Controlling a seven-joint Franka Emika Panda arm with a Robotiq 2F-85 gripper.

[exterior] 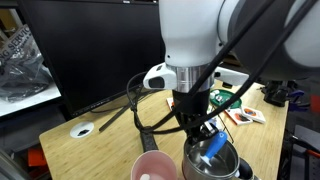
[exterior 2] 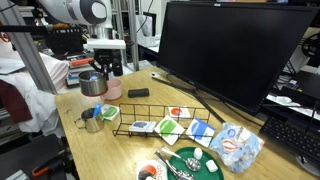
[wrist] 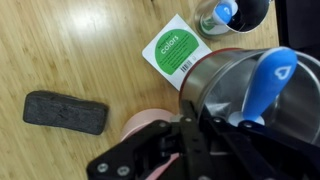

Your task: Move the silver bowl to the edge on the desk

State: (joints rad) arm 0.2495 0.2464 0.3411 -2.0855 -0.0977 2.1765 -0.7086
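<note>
Holding the silver bowl (wrist: pixel 215 80) by its rim, the jaws look clenched on it. It is just beside the pink bowl (exterior: pixel 152 168), at 6 o'clock of the counter (exterior: pixel 100 150), near its edge; only setting it down remains, I judge.

Desk (exterior: pixel 95 152); pink bowl (exterior: pixel 152 167); black block (wrist: pixel 65 111)

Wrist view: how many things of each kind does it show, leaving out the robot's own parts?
bowls: 2 (silver bowl, pink bowl)
metal cup: 1
green card: 1
black block: 1
blue-handled spoons: 2
total: 7
</note>
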